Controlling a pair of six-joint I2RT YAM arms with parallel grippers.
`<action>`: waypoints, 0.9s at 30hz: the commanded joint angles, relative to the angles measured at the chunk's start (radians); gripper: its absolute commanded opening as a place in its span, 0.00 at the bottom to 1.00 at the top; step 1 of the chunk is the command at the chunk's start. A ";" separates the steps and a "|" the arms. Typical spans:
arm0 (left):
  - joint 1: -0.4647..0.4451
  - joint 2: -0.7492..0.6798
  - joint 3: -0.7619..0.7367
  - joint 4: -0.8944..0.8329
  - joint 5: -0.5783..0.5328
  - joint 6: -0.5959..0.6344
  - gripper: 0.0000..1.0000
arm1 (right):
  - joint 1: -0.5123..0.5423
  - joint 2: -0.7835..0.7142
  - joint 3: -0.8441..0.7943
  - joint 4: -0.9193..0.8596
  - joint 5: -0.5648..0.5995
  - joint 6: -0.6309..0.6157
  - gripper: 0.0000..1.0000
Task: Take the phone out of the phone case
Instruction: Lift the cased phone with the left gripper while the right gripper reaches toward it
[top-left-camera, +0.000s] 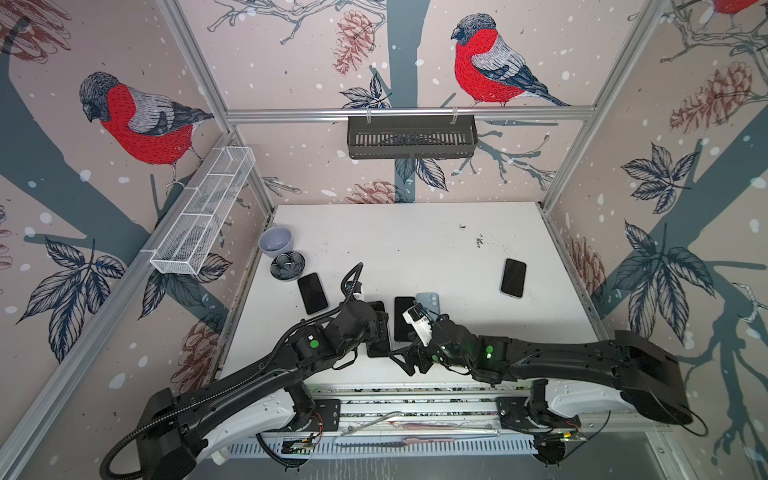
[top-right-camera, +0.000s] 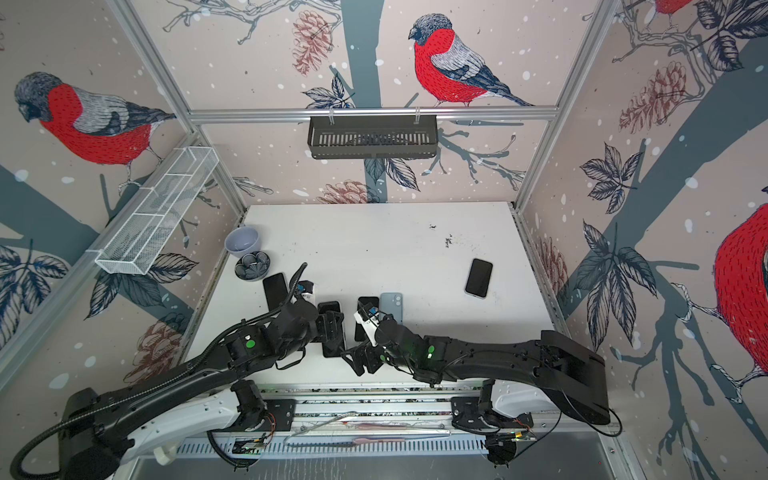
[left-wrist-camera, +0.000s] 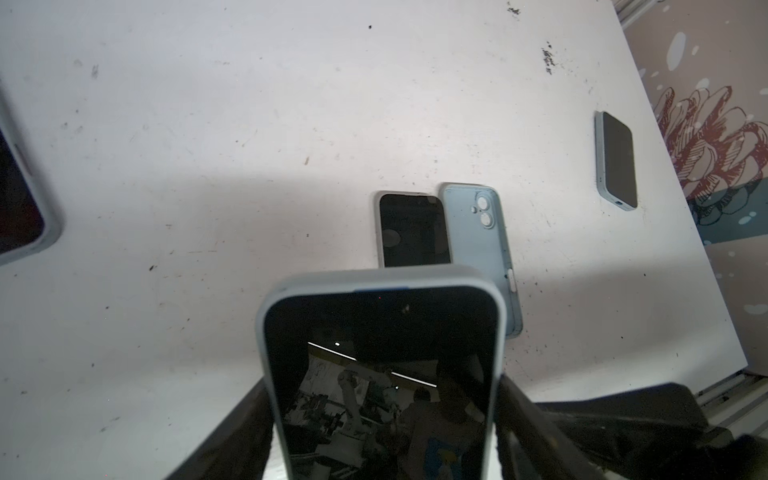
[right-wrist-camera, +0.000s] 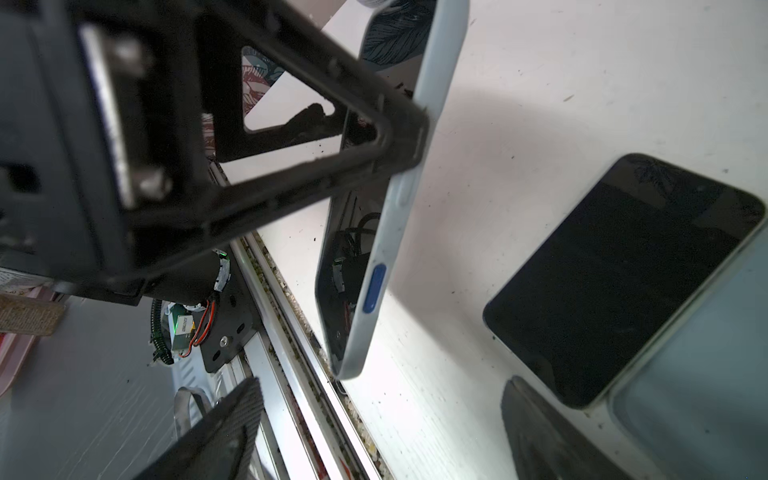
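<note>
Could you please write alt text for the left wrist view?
The left gripper holds a dark-screened phone in a pale blue case over a white table. Beyond lie a bare black phone and another pale blue case, open side up.

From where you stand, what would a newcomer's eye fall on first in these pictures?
Probably the black-screened phone in a pale blue case, gripped by the left jaws over the front of the white table. Just beyond it lie a second black-screened phone and a pale blue phone cover, open side up, side by side. Red-breasted bird wallpaper covers the walls.
</note>
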 joint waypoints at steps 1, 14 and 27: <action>-0.066 0.026 0.042 0.037 -0.158 -0.004 0.31 | -0.007 -0.039 -0.007 0.031 -0.027 -0.027 0.88; -0.255 0.086 0.112 0.107 -0.318 -0.011 0.29 | -0.092 -0.136 -0.070 0.075 -0.110 -0.017 0.58; -0.344 0.134 0.129 0.207 -0.401 0.025 0.29 | -0.103 -0.134 -0.067 0.072 -0.139 -0.012 0.40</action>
